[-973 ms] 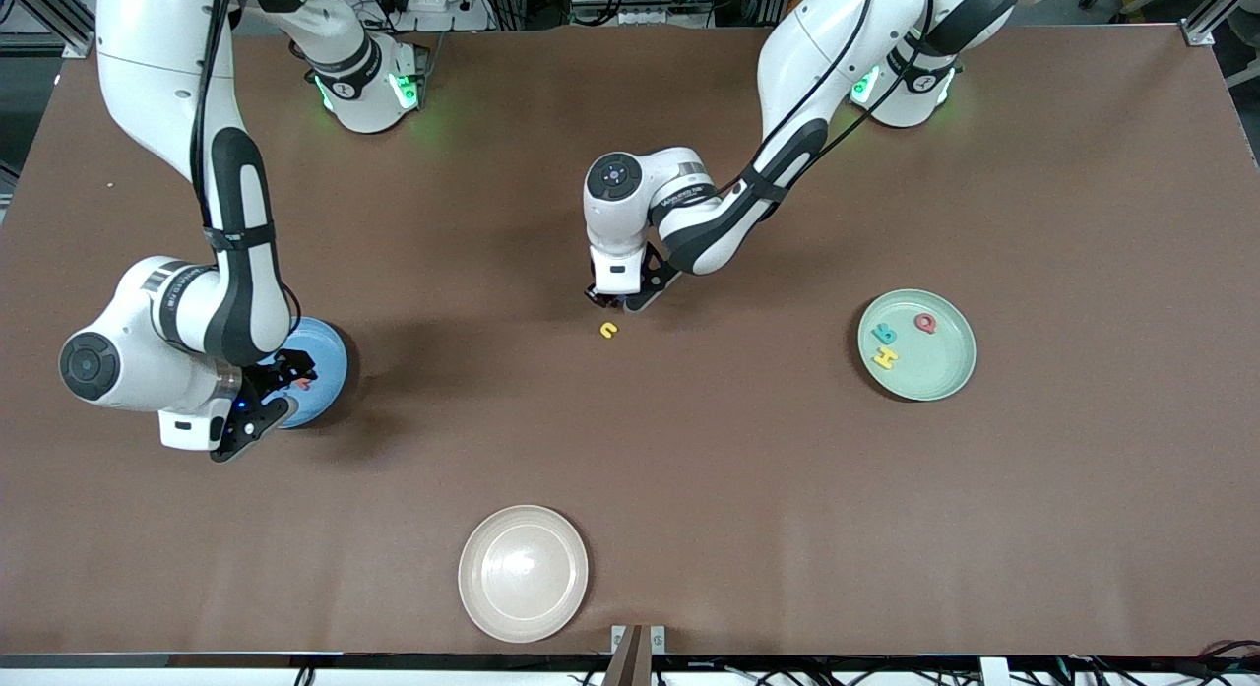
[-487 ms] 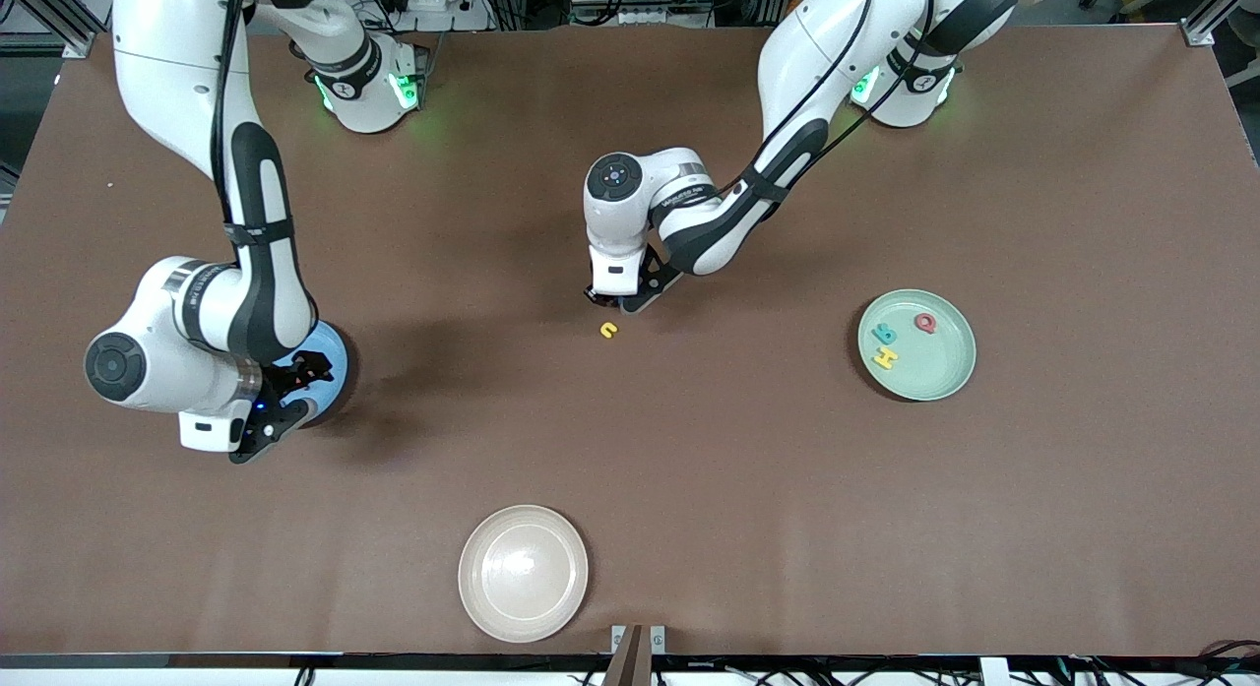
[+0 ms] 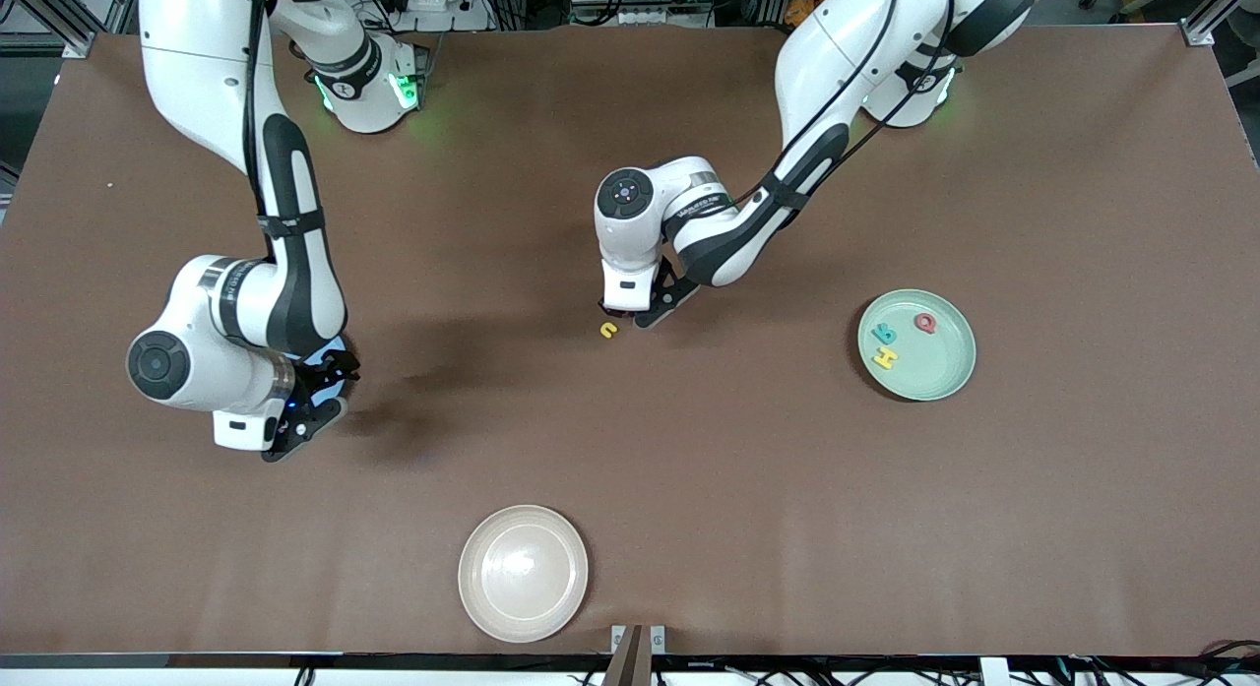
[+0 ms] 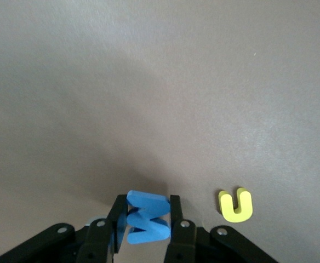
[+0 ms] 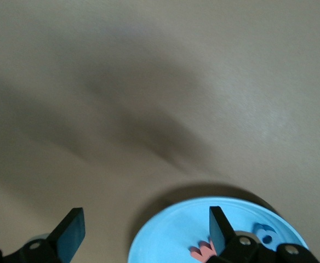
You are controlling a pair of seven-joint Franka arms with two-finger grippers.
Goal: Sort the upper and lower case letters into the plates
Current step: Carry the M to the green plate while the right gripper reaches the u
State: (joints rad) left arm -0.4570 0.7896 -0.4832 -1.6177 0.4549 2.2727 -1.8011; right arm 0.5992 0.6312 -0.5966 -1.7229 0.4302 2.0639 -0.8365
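Observation:
My left gripper [image 3: 631, 313] is shut on a blue zigzag letter [image 4: 147, 217] and holds it just above the table, beside a yellow letter [image 3: 608, 329], a "u" in the left wrist view [image 4: 235, 204]. My right gripper [image 3: 320, 397] is open and empty over the edge of the blue plate [image 3: 334, 350], which the arm mostly hides. In the right wrist view the blue plate [image 5: 193, 227] holds a red letter [image 5: 203, 252] and a blue letter [image 5: 264, 234]. The mint green plate [image 3: 935, 371] holds a teal letter [image 3: 883, 333], a yellow letter [image 3: 885, 357] and a red letter [image 3: 925, 322].
A cream-beige plate [image 3: 523, 573] with nothing on it lies near the table edge closest to the front camera. The brown table top [image 3: 748, 469] stretches between the plates.
My right arm has shifted a little over the blue plate toward the table's middle, gripper open. My left gripper has shifted a little closer to the yellow letter, still holding the blue letter.

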